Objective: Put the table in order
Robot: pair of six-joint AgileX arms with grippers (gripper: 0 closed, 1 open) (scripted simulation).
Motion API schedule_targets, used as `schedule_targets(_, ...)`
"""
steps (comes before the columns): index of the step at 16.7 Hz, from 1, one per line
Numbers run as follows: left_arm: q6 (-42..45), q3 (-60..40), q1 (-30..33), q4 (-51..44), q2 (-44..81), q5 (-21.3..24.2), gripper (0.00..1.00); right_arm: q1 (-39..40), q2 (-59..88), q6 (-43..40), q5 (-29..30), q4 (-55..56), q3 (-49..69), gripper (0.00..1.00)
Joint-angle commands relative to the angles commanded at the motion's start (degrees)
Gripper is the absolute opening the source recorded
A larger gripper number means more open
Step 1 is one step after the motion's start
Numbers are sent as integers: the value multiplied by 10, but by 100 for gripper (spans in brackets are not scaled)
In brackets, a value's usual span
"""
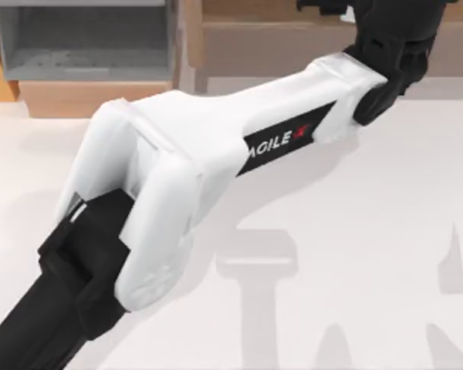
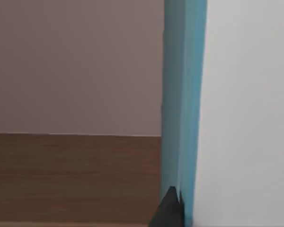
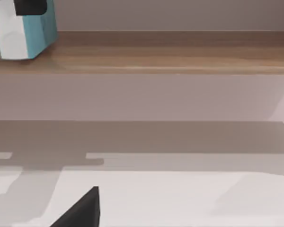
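A light-wood box with a grey inside (image 1: 85,38) sits at the far left edge of the plain white worktop (image 1: 355,254), and a long brown wooden shelf (image 1: 293,38) runs along the far side to the right of it. The left arm, white and black with AgileX lettering, stretches from the near left corner across the worktop up to that shelf. In the right wrist view the left gripper (image 3: 31,5) shows as a dark shape on top of a teal and white box-shaped object (image 3: 23,33), which stands upright on the shelf. The left wrist view is close against the same object, its teal edge running up beside one dark fingertip (image 2: 169,208). The fingers appear to be pinching it, though I cannot tell how firmly. The right arm is parked low over the worktop; one dark finger (image 3: 83,208) shows at the frame edge, and I cannot tell whether its fingers are spread or together. The step in hand looks like placing the object on the shelf. Next, the fingers would likely need to spread and lift straight away without tipping it.
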State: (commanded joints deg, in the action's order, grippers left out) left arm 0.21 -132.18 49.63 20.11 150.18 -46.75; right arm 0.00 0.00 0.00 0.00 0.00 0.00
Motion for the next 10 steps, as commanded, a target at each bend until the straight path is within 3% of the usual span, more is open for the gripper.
schedule_targets(5,7,96,18,34,-56,-18,0,0,0,0,0,0,0,100)
schedule_targets(10,8,100,16,36,-57,-19,0,0,0,0,0,0,0,100)
